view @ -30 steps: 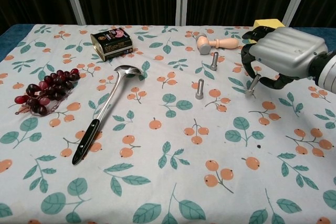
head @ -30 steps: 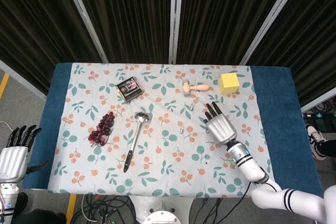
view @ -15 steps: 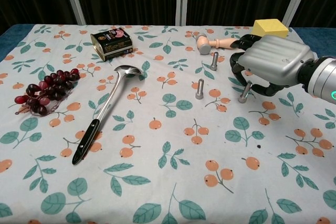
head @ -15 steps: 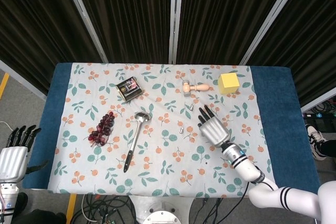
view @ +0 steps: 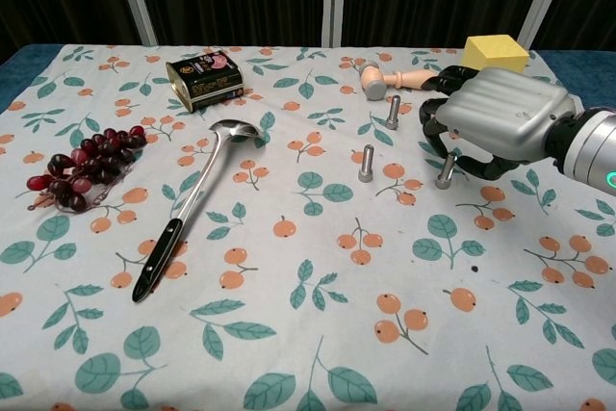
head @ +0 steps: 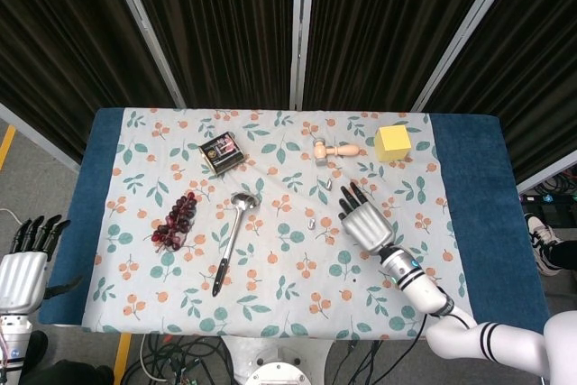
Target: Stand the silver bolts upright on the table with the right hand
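Observation:
Two silver bolts stand upright on the floral cloth, one (view: 367, 163) mid-table and one (view: 393, 111) further back; the head view shows them small (head: 311, 222) (head: 329, 185). My right hand (view: 493, 122) (head: 363, 220) hovers just right of them, fingers curled down, and pinches a third silver bolt (view: 446, 169). That bolt is nearly upright, its lower end at or just above the cloth. My left hand (head: 23, 263) hangs off the table's left edge with its fingers apart and nothing in it.
A yellow block (view: 494, 50) and a wooden mallet (view: 390, 79) lie behind the right hand. A ladle (view: 191, 204), dark grapes (view: 85, 166) and a small tin (view: 204, 78) occupy the left half of the table (view: 318, 334).
My right hand has moved left and down with the third bolt, which now stands straighter and closer to the cloth. The two standing bolts and the left hand have not moved.

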Controlling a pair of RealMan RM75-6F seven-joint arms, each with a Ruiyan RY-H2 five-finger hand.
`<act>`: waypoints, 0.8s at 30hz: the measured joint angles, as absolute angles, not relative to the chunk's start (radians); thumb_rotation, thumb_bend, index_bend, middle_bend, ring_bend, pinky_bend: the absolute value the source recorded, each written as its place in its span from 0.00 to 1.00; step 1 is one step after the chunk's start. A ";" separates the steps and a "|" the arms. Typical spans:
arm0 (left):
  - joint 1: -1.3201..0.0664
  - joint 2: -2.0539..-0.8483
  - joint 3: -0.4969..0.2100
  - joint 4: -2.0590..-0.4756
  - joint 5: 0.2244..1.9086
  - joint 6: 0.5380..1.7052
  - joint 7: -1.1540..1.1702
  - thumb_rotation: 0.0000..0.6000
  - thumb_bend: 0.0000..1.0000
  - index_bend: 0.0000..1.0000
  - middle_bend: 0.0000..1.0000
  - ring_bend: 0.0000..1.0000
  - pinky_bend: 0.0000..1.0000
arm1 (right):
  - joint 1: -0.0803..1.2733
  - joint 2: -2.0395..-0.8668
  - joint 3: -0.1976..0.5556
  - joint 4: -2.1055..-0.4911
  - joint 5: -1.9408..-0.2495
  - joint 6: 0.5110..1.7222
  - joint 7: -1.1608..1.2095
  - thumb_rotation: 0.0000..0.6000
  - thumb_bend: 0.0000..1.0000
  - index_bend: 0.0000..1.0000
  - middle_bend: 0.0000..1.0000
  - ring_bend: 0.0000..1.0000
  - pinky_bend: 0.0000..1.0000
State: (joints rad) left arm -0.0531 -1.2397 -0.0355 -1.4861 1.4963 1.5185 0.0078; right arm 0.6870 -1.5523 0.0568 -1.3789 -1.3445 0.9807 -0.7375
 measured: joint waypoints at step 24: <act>-0.069 -1.240 -0.051 -1.494 1.506 1.524 0.024 1.00 0.00 0.15 0.09 0.00 0.00 | 0.507 -1.366 0.081 -1.580 -1.343 1.225 -0.363 1.00 0.35 0.20 0.15 0.00 0.00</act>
